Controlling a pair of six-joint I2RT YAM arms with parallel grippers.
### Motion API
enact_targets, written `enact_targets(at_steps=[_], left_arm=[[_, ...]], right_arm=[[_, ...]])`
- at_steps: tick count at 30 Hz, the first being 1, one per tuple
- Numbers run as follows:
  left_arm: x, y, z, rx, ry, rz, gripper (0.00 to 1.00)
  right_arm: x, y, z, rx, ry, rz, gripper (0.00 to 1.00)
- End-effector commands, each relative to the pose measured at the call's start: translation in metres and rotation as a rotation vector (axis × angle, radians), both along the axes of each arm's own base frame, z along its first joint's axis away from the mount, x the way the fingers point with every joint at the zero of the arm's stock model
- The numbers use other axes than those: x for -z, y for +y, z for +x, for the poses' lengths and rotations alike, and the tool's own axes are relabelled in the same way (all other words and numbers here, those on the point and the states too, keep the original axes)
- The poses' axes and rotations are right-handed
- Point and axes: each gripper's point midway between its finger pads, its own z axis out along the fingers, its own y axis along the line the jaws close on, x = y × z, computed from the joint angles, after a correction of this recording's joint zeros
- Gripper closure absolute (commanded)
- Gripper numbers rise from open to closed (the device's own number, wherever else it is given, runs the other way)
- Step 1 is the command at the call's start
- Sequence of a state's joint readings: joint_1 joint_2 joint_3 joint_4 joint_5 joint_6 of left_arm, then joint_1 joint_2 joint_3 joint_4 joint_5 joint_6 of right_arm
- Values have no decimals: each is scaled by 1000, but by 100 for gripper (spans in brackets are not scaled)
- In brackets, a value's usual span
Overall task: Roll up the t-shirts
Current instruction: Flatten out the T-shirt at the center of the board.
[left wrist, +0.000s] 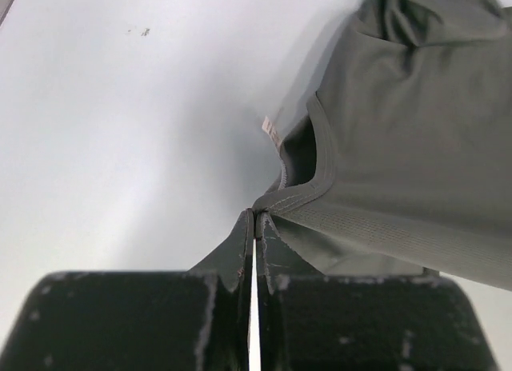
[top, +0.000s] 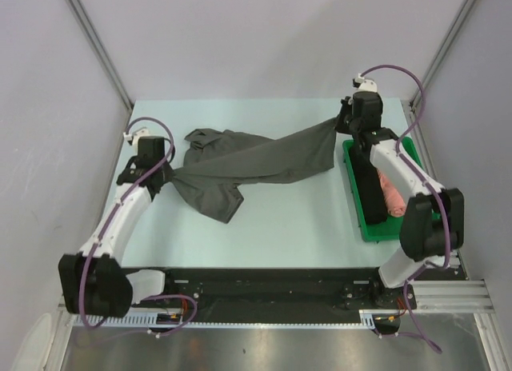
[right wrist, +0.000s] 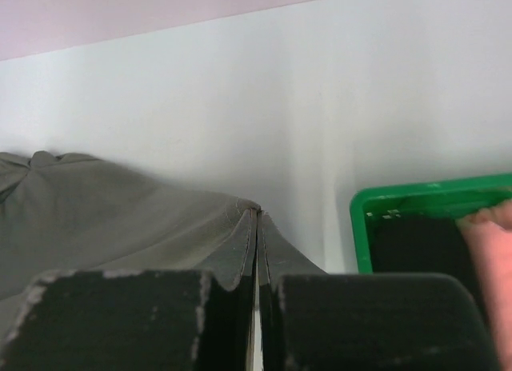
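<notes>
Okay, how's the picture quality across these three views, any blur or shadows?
Top external: even light, sharp, faint shadow under the grey t-shirt. Left wrist: collar stitching crisp, left gripper blurred near the lens, soft shadow on the table. Right wrist: softer overall, pink roll smeared at the edge.

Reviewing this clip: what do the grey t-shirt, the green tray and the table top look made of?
The grey t-shirt looks like soft knit cloth, likely cotton jersey, matte; it drapes in folds and the collar shows ribbing and stitching. The green tray is probably moulded plastic, slightly glossy, with a smooth rounded rim. The table top is a hard, smooth, pale sheet with low sheen; its material is unclear.
</notes>
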State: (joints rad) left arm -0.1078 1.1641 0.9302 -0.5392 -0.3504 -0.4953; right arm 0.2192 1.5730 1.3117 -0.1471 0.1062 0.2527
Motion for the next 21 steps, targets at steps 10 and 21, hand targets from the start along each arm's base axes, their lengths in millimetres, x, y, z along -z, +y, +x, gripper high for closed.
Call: enact_targets(at_steps=[10,21], left_arm=[[-6,18,70,77,37,-67,78],[28,-67,16,241,38,-162,35]], right_arm=[[12,17,66,-55,4,96,100],[72,20,97,-48,159,73,100]])
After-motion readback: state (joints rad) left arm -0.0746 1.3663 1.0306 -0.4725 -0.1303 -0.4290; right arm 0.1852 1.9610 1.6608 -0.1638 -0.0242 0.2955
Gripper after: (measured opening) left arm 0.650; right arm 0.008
